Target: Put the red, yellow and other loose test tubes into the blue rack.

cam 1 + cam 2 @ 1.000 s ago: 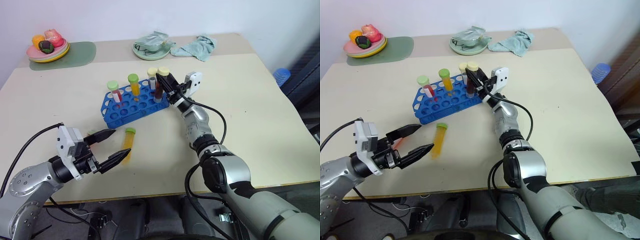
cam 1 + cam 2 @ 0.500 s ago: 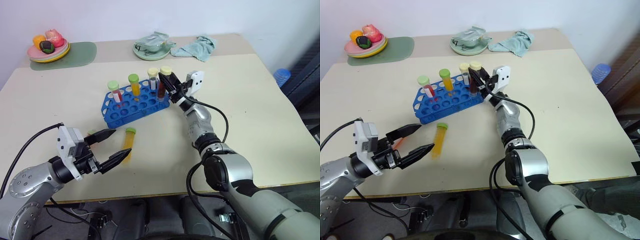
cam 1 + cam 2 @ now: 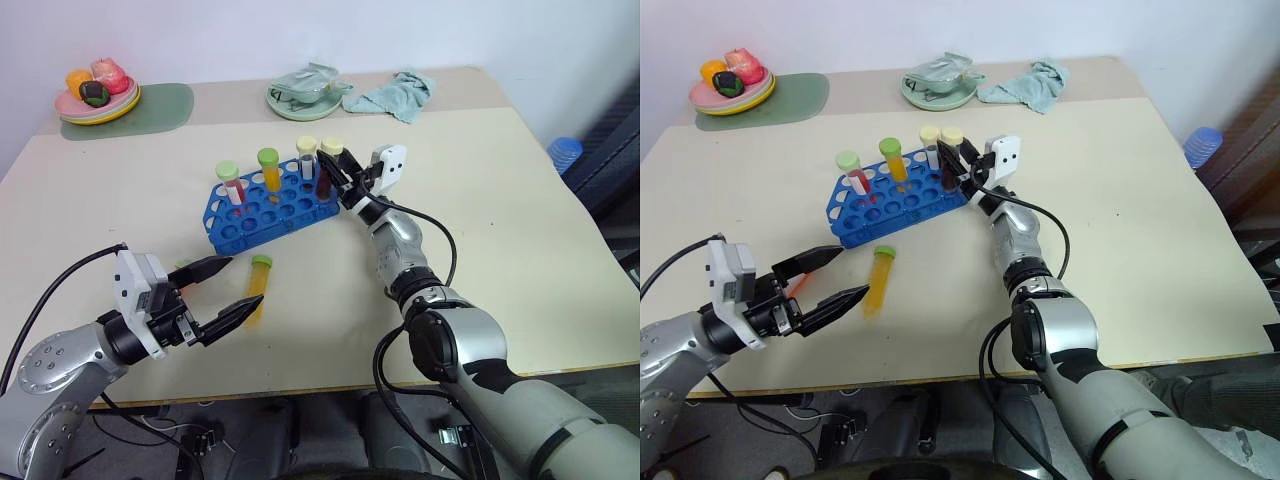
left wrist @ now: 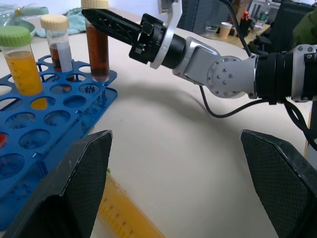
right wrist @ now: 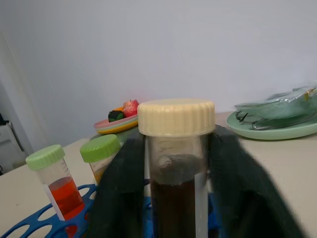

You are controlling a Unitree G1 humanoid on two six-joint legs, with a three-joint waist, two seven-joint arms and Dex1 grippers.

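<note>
The blue rack [image 3: 243, 238] stands mid-table. It holds a red tube with a light-green cap [image 3: 229, 182], a yellow-orange tube with a green cap [image 3: 268, 170], a pale-capped tube [image 3: 305, 158] and the dark brown tube with a pale-yellow cap [image 4: 97, 49] at its right end. My right gripper [image 3: 333, 160] is open, with a finger close on each side of the brown tube. A loose yellow tube [image 3: 256, 290] lies on the table in front of the rack. My left gripper [image 3: 855, 271] hovers open just left of it. A green and orange bit [image 3: 183, 264] peeks out beside its upper finger.
At the back left, a plate of toy fruit [image 3: 95, 100] rests on a green mat [image 3: 165, 105]. Further right along the back are a pale green plate with a crumpled bag [image 3: 305, 92] and a teal cloth [image 3: 400, 92]. A blue object [image 3: 565, 152] sits beyond the table's right edge.
My right gripper's fingers have parted from the brown tube, and the tube has sunk a little lower in its hole. The left arm has stayed still.
</note>
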